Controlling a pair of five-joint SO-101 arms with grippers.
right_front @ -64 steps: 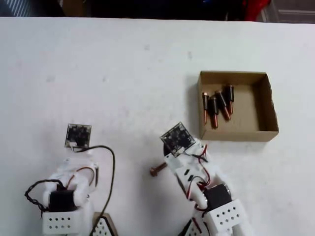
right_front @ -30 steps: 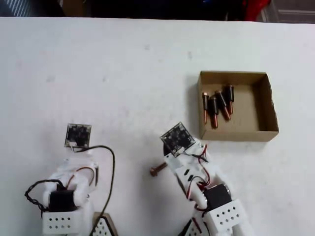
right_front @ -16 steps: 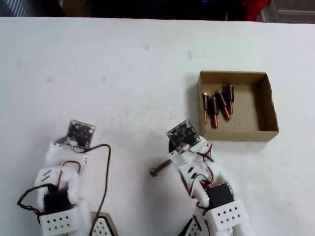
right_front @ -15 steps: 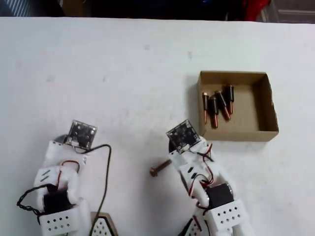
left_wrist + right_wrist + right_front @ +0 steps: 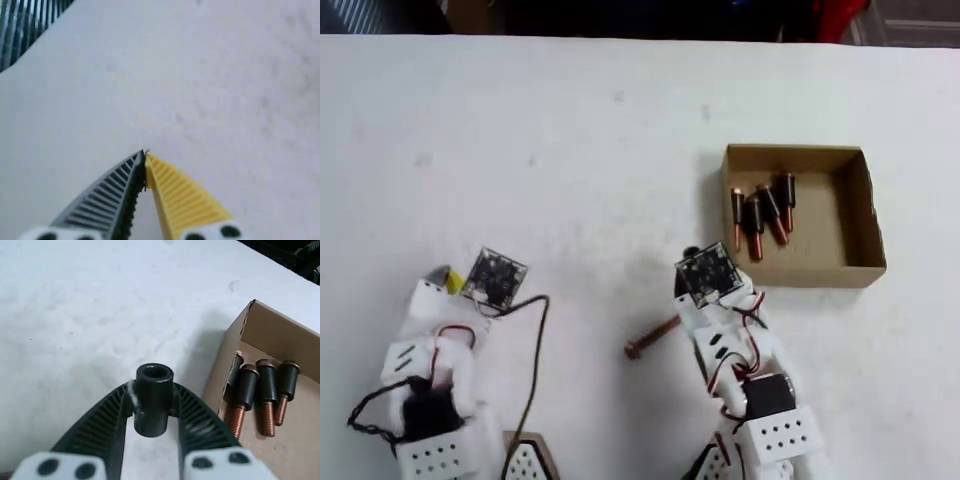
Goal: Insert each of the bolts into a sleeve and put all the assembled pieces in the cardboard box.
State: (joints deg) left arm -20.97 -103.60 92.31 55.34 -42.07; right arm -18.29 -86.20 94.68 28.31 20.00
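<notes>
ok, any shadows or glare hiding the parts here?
High view: even light, no glare; loose bolt and cardboard box both well lit. Right wrist view: the box wall shadows the table beside it; the sleeve in the right end effector is plainly visible. Left wrist view: flat light, no glare.

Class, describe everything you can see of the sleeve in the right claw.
The sleeve is a short black cylinder, matte like plastic or dark metal, with a round bore, empty of any bolt. The right claw pinches it from both sides, its open end at the claw's tip. It is over the table, near the box.
</notes>
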